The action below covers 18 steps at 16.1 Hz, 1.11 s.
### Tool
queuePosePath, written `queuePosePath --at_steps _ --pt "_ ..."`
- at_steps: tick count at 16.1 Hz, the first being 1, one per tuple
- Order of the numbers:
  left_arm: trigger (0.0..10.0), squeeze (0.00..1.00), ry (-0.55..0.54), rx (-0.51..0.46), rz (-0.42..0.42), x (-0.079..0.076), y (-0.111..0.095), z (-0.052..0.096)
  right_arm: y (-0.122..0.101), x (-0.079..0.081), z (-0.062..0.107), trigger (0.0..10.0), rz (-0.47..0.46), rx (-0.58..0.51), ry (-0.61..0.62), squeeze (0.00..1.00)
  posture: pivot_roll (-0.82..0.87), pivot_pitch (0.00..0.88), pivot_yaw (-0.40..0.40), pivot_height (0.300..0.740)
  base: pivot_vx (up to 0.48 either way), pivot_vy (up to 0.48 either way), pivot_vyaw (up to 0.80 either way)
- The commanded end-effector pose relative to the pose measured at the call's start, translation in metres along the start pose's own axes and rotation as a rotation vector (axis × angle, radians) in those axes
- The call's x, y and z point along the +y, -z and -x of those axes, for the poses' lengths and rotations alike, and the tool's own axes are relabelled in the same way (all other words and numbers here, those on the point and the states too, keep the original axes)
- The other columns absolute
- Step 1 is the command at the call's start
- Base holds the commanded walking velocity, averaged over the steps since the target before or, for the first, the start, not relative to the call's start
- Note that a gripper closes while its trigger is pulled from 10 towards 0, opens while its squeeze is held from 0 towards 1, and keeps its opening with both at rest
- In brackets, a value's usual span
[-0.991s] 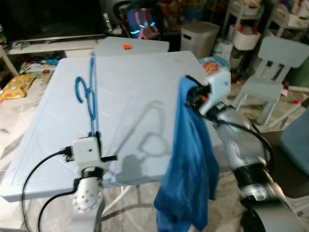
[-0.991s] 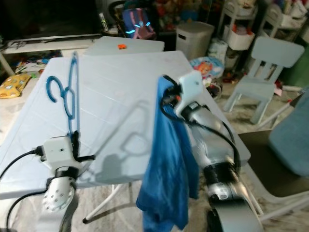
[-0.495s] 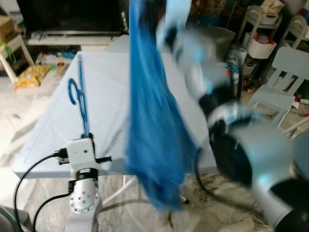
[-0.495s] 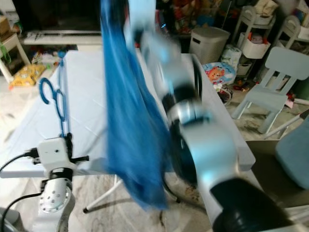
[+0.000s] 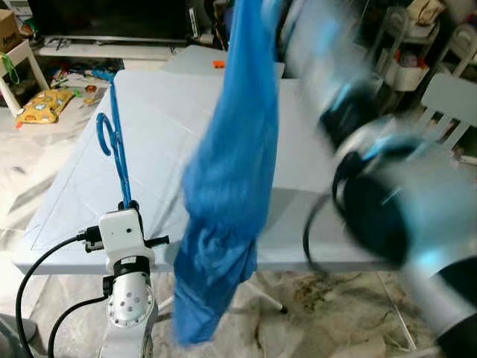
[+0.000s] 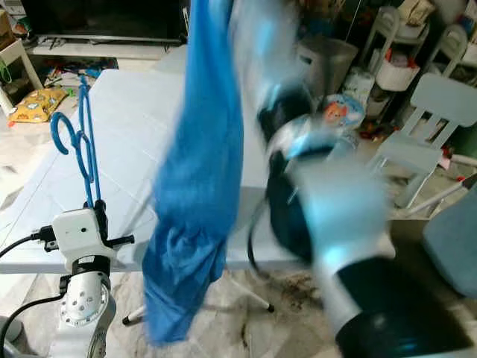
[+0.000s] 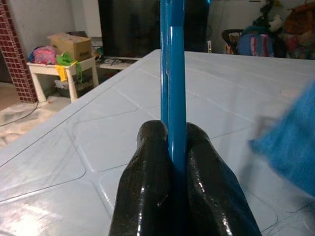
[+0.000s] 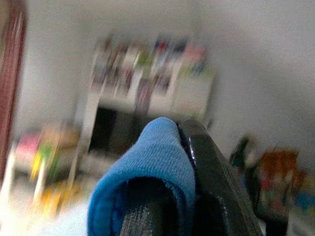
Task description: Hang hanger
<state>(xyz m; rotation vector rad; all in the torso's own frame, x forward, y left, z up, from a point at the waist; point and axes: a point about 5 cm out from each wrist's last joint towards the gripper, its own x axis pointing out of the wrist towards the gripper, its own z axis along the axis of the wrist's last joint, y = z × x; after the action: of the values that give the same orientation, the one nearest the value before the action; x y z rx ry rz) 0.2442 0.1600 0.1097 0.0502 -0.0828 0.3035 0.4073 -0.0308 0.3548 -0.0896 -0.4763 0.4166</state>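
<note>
Two hands are loaded. The left hand (image 7: 176,147) is clamped on the lower bar of a blue plastic hanger (image 5: 115,149), both fingers (image 7: 147,182) pressed against the bar from either side; the hanger stands upright above the near edge of the pale desk (image 5: 89,186), hook uppermost. The right hand (image 8: 172,162) is clenched on a fold of a blue knitted garment (image 5: 227,171), which wraps over one finger; the right arm (image 5: 373,201) is raised and motion-blurred, and the garment hangs down in front of the desk with its lower hem below the desk edge, above the floor (image 5: 313,306). Garment and hanger are apart, the hanger to the robot's left of the cloth. Probable faults from this state: (1) the grip on the cloth is a small fold only, so a fast arm movement could pull it free and drop the garment to the floor; (2) the swinging cloth could strike the hanger and twist it in the left fingers, since it is held on one thin bar; (3) blur hides any neck opening, so the hanger could catch the outer cloth instead of entering it.
</note>
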Motion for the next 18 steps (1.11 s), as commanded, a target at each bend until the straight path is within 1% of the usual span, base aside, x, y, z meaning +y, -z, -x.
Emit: queuePosePath --at_steps 1,2,3,4,5,7,8,9,10,12,14,16,17,18 --pt "10.0 0.0 0.006 0.006 0.01 -0.006 0.0 0.001 0.036 0.002 0.013 10.0 0.101 0.147 -0.078 0.0 0.09 0.0 -0.11 0.74 0.0 0.0 0.0" --pt "10.0 0.0 0.008 0.009 0.012 -0.005 0.0 0.001 0.062 -0.004 0.027 10.0 0.125 0.232 -0.108 0.0 0.08 0.0 -0.107 0.74 0.0 0.0 0.0" --pt "10.0 0.0 0.011 0.011 0.015 -0.006 0.001 0.001 0.081 -0.012 0.04 10.0 0.137 0.31 -0.129 0.0 0.08 0.0 -0.104 0.74 0.0 0.0 0.0" --pt "10.0 0.0 0.018 0.014 0.018 -0.007 0.002 0.001 0.099 -0.024 0.054 10.0 0.146 0.402 -0.15 1.0 0.06 0.0 -0.097 0.74 0.0 0.0 0.0" --pt "10.0 0.0 0.032 0.016 0.023 -0.01 0.003 0.0 0.113 -0.035 0.068 10.0 0.165 0.478 -0.184 1.0 0.05 0.0 -0.091 0.74 0.0 0.0 0.0" --pt "10.0 0.0 0.045 0.017 0.024 -0.013 0.003 0.0 0.122 -0.047 0.08 10.0 0.143 0.51 -0.17 1.0 0.05 0.0 -0.085 0.74 0.0 0.0 0.0" --pt "10.0 0.0 0.057 0.017 0.025 -0.014 0.003 -0.002 0.132 -0.058 0.094 10.0 0.093 0.551 -0.154 1.0 0.03 0.0 -0.07 0.74 0.0 0.0 0.0" --pt "10.0 0.0 0.075 0.019 0.024 -0.015 0.004 -0.002 0.149 -0.066 0.116 10.0 -0.001 0.597 -0.153 1.0 0.02 0.0 -0.052 0.74 0.0 0.0 0.0" --pt "10.0 0.0 0.084 0.022 0.023 -0.016 0.004 -0.002 0.155 -0.069 0.124 10.0 -0.039 0.602 -0.129 1.0 0.01 0.0 -0.045 0.74 0.0 0.0 0.0" --pt "10.0 0.0 0.113 0.024 0.022 -0.021 0.005 -0.004 0.173 -0.071 0.148 10.0 -0.138 0.64 -0.077 1.0 0.0 0.0 -0.031 0.74 0.0 0.0 0.0" --pt "10.0 0.0 0.124 0.026 0.026 -0.022 0.005 -0.004 0.177 -0.072 0.155 10.0 -0.177 0.624 -0.019 1.0 -0.01 0.0 -0.022 0.74 0.0 0.0 0.0" --pt "10.0 0.0 0.136 0.026 0.025 -0.022 0.005 -0.004 0.179 -0.074 0.163 10.0 -0.193 0.597 0.024 1.0 -0.01 0.0 -0.017 0.74 0.0 0.0 0.0" --pt "10.0 0.0 0.14 0.024 0.02 -0.021 0.005 -0.004 0.182 -0.076 0.175 10.0 -0.235 0.589 0.053 0.96 -0.01 0.0 -0.017 0.74 0.0 0.0 0.0" --pt "10.0 0.0 0.14 0.024 0.019 -0.02 0.005 -0.004 0.182 -0.077 0.178 10.0 -0.232 0.59 0.063 0.0 -0.01 0.0 -0.013 0.74 0.0 0.0 0.0"
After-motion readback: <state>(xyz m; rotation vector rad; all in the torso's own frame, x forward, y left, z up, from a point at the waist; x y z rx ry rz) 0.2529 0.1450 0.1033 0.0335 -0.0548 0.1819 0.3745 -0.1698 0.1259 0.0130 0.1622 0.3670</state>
